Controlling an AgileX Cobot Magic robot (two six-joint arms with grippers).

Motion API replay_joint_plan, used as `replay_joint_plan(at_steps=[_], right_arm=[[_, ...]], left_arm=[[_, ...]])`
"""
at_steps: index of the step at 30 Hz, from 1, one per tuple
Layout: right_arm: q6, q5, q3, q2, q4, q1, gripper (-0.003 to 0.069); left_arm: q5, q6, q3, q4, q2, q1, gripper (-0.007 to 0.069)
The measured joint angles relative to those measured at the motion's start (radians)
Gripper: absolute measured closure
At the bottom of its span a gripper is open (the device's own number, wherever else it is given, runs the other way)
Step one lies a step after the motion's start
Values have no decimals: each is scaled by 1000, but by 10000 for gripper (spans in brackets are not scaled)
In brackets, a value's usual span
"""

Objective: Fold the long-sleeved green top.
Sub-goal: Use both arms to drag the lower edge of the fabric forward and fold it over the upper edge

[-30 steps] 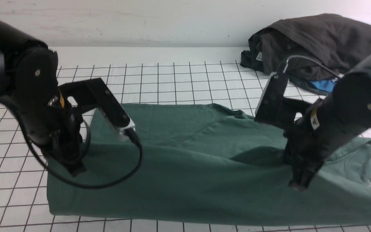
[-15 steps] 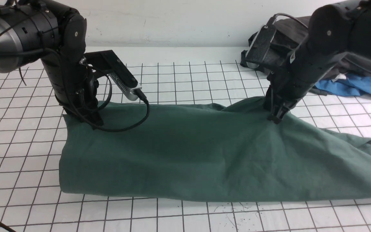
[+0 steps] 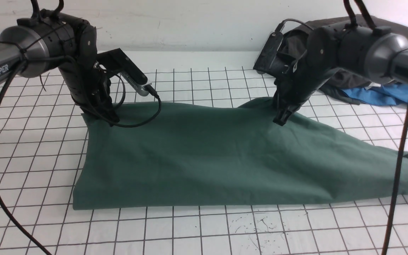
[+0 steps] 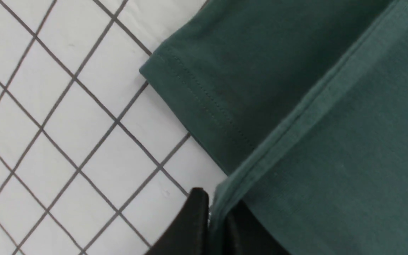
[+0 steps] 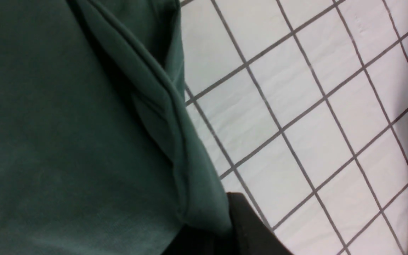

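The green long-sleeved top (image 3: 207, 159) lies across the gridded table, folded lengthwise, its far edge held up by both grippers. My left gripper (image 3: 113, 118) is shut on the top's far-left hem corner; in the left wrist view the green hem (image 4: 260, 159) runs between the black fingers (image 4: 190, 226). My right gripper (image 3: 281, 120) is shut on the top's far edge right of centre; in the right wrist view the green cloth (image 5: 83, 141) is pinched beside a black finger (image 5: 250, 226). The neck tag and chest logo are hidden.
A dark charcoal garment (image 3: 331, 76) lies heaped at the far right, with a bright blue garment (image 3: 384, 95) in front of it. The white gridded table (image 3: 204, 230) ends at a wall behind. Black cables hang from both arms.
Both grippers have carried the top's near edge away, over the rest of the top, towards the far side. The neck end with its tag is now covered.
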Motion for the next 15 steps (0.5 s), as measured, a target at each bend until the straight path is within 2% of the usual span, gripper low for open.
replay_joint_plan(at_steps=[6,10,11,12,14,15], right_arm=[[66,-66,-2,39,0,-3,594],[191,-105,-3,34,-3,-21,431],[199,-105,-4,33,-3,-23,431],[222,-105,-7,31,-6,-28,398],[368,-74,-34,-1,-31,-45,294],[406,-54,-45,-15,-40,-52,265]], left_arm=[[-45,-8,-3,1,45,14,535],[-88,-22,-4,4,50,15,384],[-89,-22,-5,5,50,15,384],[-91,-35,-9,5,50,15,344],[-80,-103,-46,5,50,15,245],[-67,-134,-70,5,50,15,213]])
